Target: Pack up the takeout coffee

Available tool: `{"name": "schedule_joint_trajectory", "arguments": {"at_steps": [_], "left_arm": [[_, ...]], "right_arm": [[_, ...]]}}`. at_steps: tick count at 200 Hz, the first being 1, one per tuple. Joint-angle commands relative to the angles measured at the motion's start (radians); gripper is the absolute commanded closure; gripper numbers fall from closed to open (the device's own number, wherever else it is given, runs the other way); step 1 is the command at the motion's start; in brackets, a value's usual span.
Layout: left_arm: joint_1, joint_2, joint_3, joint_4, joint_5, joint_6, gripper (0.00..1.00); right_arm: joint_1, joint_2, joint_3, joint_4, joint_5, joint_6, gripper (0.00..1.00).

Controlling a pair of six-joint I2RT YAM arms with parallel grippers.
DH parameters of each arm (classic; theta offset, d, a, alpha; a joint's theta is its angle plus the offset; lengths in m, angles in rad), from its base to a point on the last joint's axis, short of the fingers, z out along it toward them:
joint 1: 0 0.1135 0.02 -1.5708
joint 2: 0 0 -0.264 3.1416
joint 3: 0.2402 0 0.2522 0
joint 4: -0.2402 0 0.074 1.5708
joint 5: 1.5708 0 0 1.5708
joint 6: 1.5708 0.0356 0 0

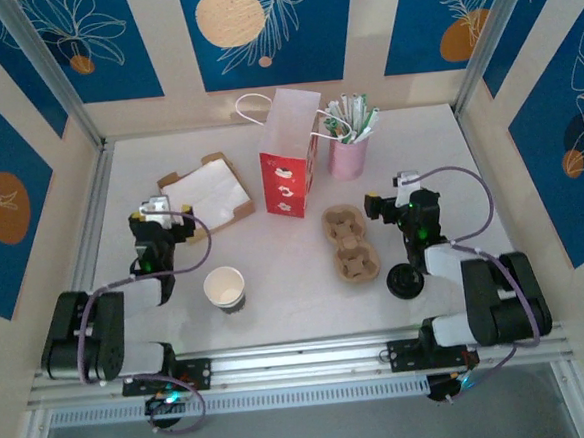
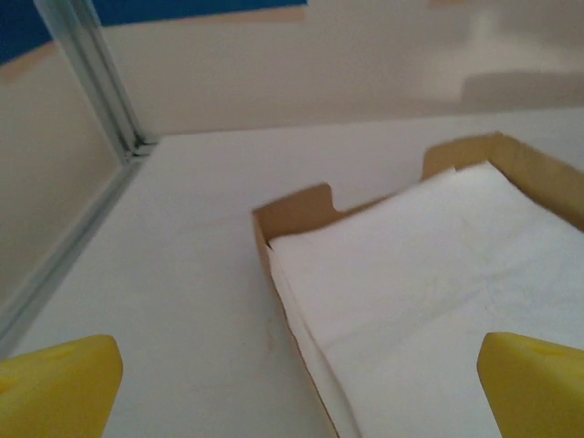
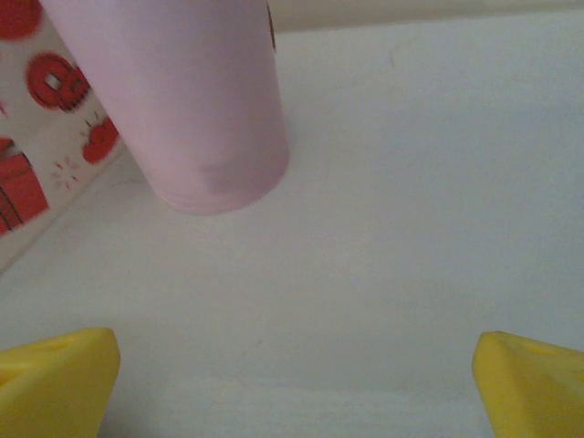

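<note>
Top external view shows my left end effector (image 1: 159, 212) and right end effector (image 1: 397, 188) spread wide and empty, the paper cup (image 1: 224, 288) upright to the right of the left one, back toward my bases, which I judge light and crushable, best pinched gently below its rim.

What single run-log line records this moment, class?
task: unstarted | left end effector: open, facing napkin tray | right end effector: open, facing pink cup | coffee cup: lidless, upright | black lid: beside right arm

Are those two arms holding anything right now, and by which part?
Nothing is held. The left end effector stands open before the napkin tray, the right end effector open before the pink cup.
</note>
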Motion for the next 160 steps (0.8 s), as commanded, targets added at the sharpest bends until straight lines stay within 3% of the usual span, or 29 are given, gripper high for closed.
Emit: {"name": "schedule_joint_trajectory", "arguments": {"at_steps": [1, 52, 95, 114, 137, 160], "left_arm": [[-0.004, -0.1, 0.025, -0.143, -0.055, -0.04, 0.0], [-0.006, -0.449, 0.222, -0.743, 0.035, -0.278, 0.0], [-0.006, -0.667, 0.376, -1.225, 0.165, -0.475, 0.0], [-0.005, -0.764, 0.403, -1.321, 0.246, -0.488, 0.0], [-0.005, -0.881, 0.401, -1.374, 0.343, -0.525, 0.0], [-0.005, -0.962, 0.397, -1.467, 0.341, -0.636, 0.0]], "right_arm": [[0.036, -0.128, 0.094, -0.216, 0.052, 0.006, 0.01], [0.173, -0.371, 0.261, -0.64, 0.042, 0.168, 0.01], [0.219, -0.424, 0.514, -1.094, -0.036, 0.288, 0.01], [0.207, -0.442, 0.558, -1.179, -0.103, 0.361, 0.01], [0.148, -0.455, 0.572, -1.212, -0.28, 0.418, 0.01], [0.08, -0.435, 0.603, -1.248, -0.409, 0.445, 0.01]]}}
